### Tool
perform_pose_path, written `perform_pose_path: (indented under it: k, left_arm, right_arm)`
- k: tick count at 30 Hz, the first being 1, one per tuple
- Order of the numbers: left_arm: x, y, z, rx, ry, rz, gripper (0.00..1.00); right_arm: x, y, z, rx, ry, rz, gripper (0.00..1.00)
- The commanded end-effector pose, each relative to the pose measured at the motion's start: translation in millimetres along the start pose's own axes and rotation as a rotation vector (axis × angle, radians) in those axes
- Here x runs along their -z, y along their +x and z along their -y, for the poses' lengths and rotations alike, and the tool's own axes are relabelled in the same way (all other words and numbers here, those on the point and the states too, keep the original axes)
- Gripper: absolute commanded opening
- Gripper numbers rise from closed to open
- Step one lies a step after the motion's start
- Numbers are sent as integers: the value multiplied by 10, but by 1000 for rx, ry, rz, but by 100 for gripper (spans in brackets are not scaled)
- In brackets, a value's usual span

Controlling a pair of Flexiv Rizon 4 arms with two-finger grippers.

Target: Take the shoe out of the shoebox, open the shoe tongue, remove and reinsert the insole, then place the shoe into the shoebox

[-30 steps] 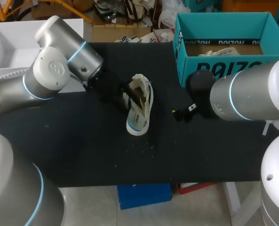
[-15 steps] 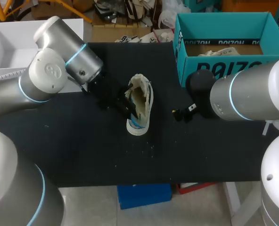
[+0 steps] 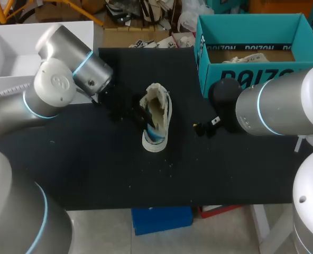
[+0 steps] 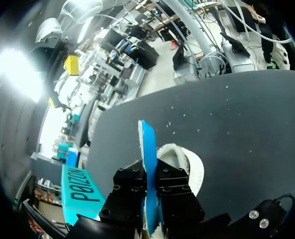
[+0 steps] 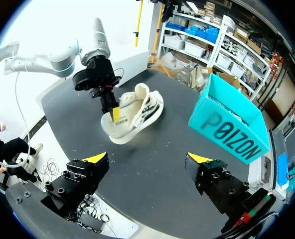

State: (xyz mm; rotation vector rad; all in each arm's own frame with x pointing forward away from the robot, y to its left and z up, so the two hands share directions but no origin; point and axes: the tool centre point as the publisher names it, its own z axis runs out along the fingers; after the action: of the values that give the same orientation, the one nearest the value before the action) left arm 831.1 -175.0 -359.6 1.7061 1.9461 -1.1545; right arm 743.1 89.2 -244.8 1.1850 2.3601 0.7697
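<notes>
Shoe point(image 3: 157, 124) sits mid table point(image 3: 93, 169), left gripper point(image 4: 150, 191) clamped on its blue insole point(image 4: 147, 149). Right gripper point(image 5: 147, 158) fingers wide apart, nr shoebox point(image 3: 251, 79).

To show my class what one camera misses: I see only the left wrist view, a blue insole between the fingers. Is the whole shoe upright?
Observer: Yes. In the head view the shoe stands on its sole in the middle of the table.
Operator: Does anything else touch the shoe or the insole?
Observer: No. The right gripper is apart from both, off toward the shoebox.
Operator: Is it holding something?
Observer: No. In the right wrist view its fingers stand wide apart over bare table.
</notes>
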Motion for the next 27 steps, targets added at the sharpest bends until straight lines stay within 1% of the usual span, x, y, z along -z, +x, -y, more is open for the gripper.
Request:
perform_pose_path:
  k: [1, 11, 15, 17, 18, 19, 20, 21, 23, 24, 25, 26, 27]
  left_arm:
    - [-53, 14, -118, 4, -1, 11, 0]
    - [-63, 8, -344, 44, -35, 26, 0]
    - [-83, 27, -428, 76, -74, 4, 0]
    - [-88, 24, -429, 80, -70, 8, 0]
    - [-89, 12, -412, 80, -70, 9, 28]
    - [-84, 0, -389, 78, -67, 13, 41]
    - [-76, -9, -367, 75, -61, 19, 47]
    - [-62, -19, -337, 72, -48, 33, 50]
    - [-29, -39, -273, 68, -37, 45, 71]
    - [-15, -46, -240, 66, -36, 47, 72]
    - [-10, -49, -206, 62, -26, 54, 70]
    - [-12, -53, -172, 58, -18, 55, 65]
    - [-18, -55, -144, 55, -16, 51, 52]
  right_arm:
    - [-6, 15, -4, -1, 1, 3, 100]
    - [-6, 15, -4, -1, 1, 3, 100]
    - [-6, 15, -4, -1, 1, 3, 100]
    - [-6, 15, -4, -1, 1, 3, 100]
    - [-6, 15, -4, -1, 1, 3, 100]
    - [-6, 15, -4, -1, 1, 3, 100]
    - [-6, 15, -4, -1, 1, 3, 100]
    - [-6, 15, -4, -1, 1, 3, 100]
    - [-6, 15, -4, -1, 1, 3, 100]
    - [-6, 15, -4, -1, 1, 3, 100]
    - [-6, 15, -4, -1, 1, 3, 100]
    - [-6, 15, -4, -1, 1, 3, 100]
    - [-6, 15, -4, -1, 1, 3, 100]
